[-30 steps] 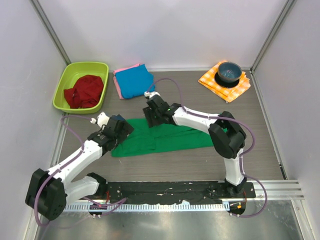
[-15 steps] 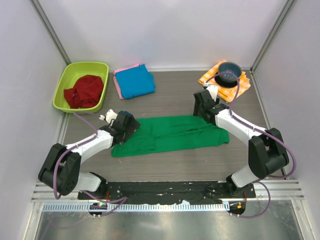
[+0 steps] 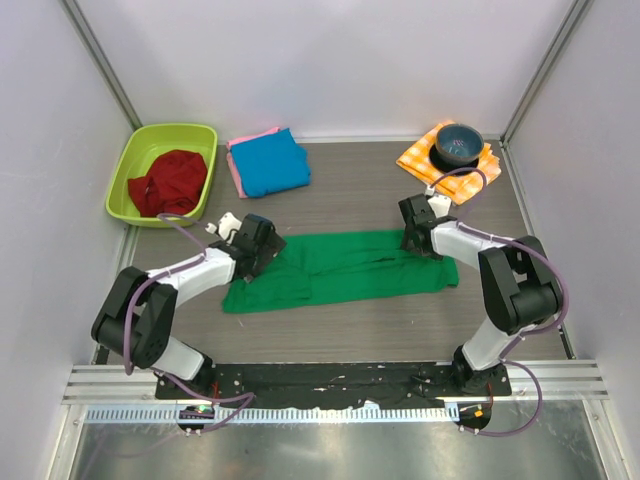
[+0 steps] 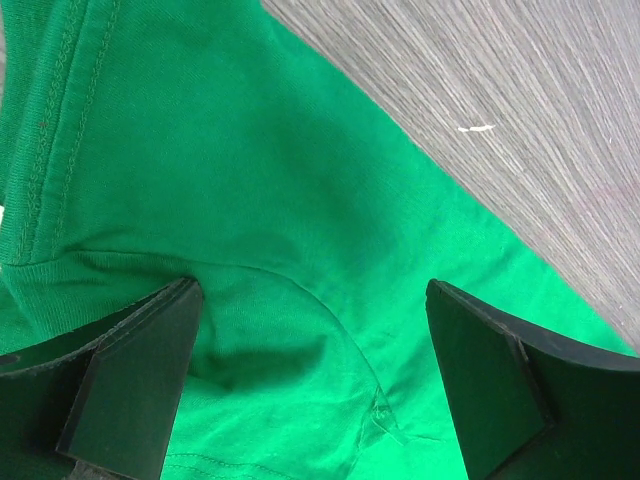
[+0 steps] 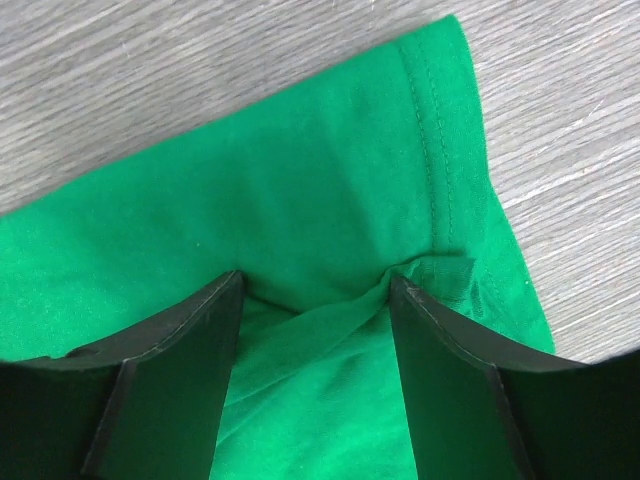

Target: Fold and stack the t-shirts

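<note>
Green t-shirt (image 3: 350, 265) lies across my desk (image 3: 350, 190), my left tool (image 4: 310, 350) spread wide and right tool (image 5: 315, 315) partly open on its opposite ends, clamping nothing.

Left gripper (image 4: 312, 300) spread wide, green t-shirt (image 4: 250, 170) creased between its fingers, stitched seam (image 4: 45, 130) beyond left finger, wood-grain table (image 4: 520, 90) beyond right.

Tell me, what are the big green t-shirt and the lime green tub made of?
The big green t-shirt looks like soft, matte knit cloth, probably cotton jersey: it wrinkles, and stitched hems show along its edges. The lime green tub looks like smooth moulded plastic, judging by its rounded corners and even rim.
</note>
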Tool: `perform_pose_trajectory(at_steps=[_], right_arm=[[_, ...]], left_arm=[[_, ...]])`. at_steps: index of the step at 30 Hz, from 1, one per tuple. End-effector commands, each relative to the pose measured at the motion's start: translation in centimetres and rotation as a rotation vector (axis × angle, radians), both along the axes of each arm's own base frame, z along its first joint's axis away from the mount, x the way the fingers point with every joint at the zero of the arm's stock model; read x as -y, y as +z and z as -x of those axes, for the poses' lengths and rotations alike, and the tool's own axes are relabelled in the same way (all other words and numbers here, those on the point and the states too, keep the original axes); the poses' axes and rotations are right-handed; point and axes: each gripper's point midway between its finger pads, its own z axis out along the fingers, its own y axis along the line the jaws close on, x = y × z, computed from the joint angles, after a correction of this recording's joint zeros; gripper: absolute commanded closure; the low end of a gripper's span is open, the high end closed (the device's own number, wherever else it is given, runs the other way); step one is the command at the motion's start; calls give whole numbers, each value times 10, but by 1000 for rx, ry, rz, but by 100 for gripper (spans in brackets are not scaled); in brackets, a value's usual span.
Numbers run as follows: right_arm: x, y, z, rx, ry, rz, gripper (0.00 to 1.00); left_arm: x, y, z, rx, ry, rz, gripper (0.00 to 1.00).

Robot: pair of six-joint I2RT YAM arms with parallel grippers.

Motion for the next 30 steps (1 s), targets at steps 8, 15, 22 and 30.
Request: perform_pose_trajectory(at_steps=[8,15,22,30], right_arm=[[-29,-33,60,-95,-8,-65,34],[-72,-34,104,-123,104,-61,34],[-102,-30,160,-140,174,-104,34],[-135,-30,220,-177,247,-170,34]], left_arm=[[-10,-19,-17,-77,17,-97,0],[-15,-31,-41,-125,28,-105,0],[-18,-11,-79,-79,26,-132,0],[-3,18,-113,5,-15,-119,0]])
